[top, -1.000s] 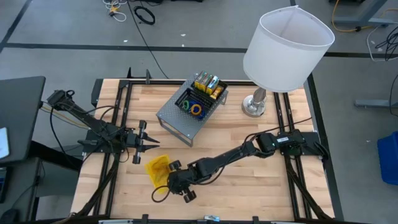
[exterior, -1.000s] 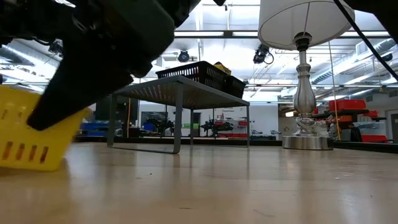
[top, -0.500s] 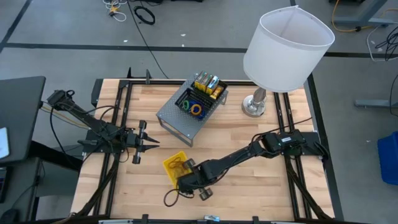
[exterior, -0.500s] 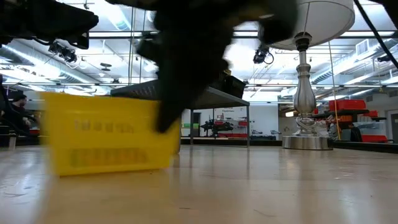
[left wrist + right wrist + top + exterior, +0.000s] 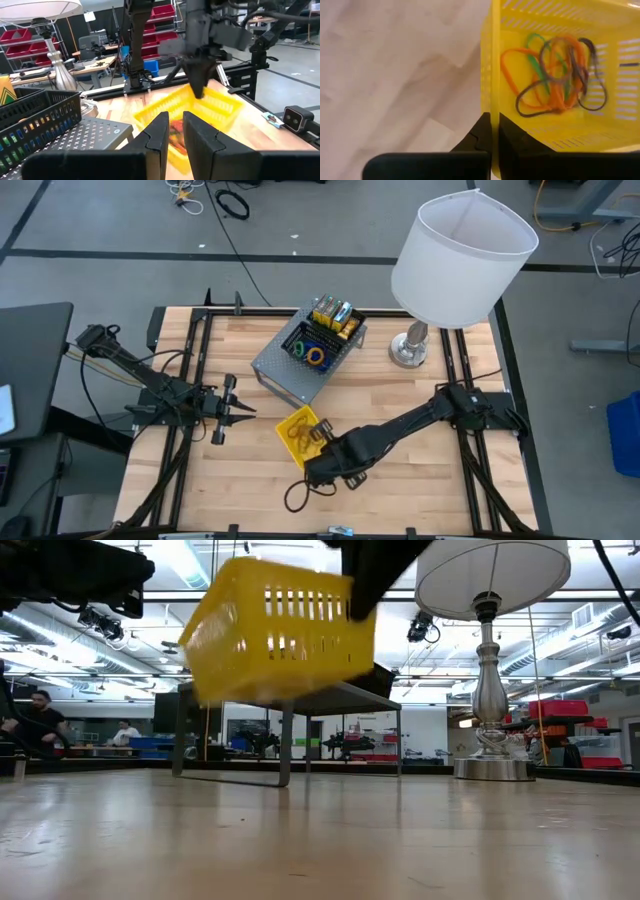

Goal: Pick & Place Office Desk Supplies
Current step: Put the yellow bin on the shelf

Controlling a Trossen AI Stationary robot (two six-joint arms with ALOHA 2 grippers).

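Note:
The yellow plastic basket (image 5: 298,427) hangs above the table's near middle, tilted in the low view (image 5: 280,635). Orange, green and dark rubber-band loops (image 5: 555,75) lie on its floor. My right gripper (image 5: 322,442) is shut on its wall. Farther back, a grey perforated stand (image 5: 295,370) carries two black mesh trays: one (image 5: 308,346) holds rubber-band loops, the other (image 5: 336,318) holds yellow-green crayon boxes. My left gripper (image 5: 244,412) waits at the table's left, pointing level toward the basket, shut on nothing (image 5: 173,131). My right gripper pinches one side wall of the basket at its top rim (image 5: 492,107), one finger inside the basket and one outside. The fingers come down steeply from above. The basket hangs clear of the table, tilted, with the loops still inside.
A tall lamp with a big white shade (image 5: 462,252) stands on its silver base (image 5: 408,350) at the far right. Black frame rails (image 5: 190,360) run along the table's left and right sides. Bare wood (image 5: 420,490) lies at the near right.
My right gripper has risen and moved toward the table's right and far side, toward the grey stand, tipping more steeply downward. The basket has gone with it: it stood on the table at the near left and now hangs lifted clear.

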